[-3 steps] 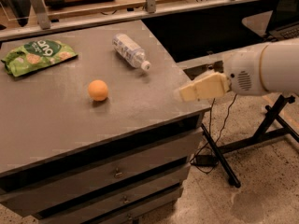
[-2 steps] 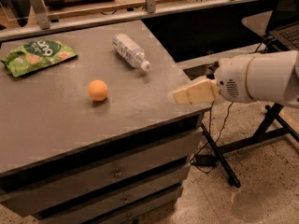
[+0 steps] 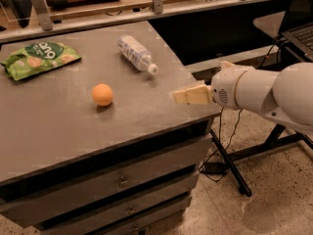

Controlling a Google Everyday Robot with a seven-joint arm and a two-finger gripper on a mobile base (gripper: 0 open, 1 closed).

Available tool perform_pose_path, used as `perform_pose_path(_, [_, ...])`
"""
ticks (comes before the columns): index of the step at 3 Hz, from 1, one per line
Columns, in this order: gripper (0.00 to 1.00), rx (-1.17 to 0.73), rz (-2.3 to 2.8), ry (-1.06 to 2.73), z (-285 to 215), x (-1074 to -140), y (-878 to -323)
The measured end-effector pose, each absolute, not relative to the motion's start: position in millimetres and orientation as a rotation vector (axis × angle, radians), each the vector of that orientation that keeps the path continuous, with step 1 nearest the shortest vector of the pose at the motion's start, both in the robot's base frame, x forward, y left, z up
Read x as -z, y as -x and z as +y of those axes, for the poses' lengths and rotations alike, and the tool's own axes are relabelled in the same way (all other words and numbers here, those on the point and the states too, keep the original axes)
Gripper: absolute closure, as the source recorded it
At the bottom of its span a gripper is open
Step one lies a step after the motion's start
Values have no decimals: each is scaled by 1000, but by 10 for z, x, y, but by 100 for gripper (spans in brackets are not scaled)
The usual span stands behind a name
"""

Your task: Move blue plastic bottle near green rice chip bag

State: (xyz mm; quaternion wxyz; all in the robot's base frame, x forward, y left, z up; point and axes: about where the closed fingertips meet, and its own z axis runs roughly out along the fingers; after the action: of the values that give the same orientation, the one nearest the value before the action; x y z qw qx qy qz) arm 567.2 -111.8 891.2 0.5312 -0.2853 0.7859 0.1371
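Camera view: gripper (image 3: 177, 97) hovers at table's (image 3: 58, 131) right edge, clenched or not can't tell, bottle (image 3: 137, 54) lies on its side near back edge, well apart from bag (image 3: 39, 58) at back left, orange fruit (image 3: 102, 94) btwn them, nearer front.

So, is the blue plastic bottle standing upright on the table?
No, the blue plastic bottle lies on its side; the hand hovers at the right edge of the table.

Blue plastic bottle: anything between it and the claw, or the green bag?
Nothing visible. The claw hovers by the right edge; bare tabletop runs to the blue plastic bottle and on to the green rice chip bag. The orange ball sits off both paths.
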Motion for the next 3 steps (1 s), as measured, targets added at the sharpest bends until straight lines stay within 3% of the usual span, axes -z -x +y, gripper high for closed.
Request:
perform_pose_path(1, [0,-382,1808,690,-985,-8700,-6185])
perform_pose_path(3, [0,-418,1782,719,-837,-8675,-6212])
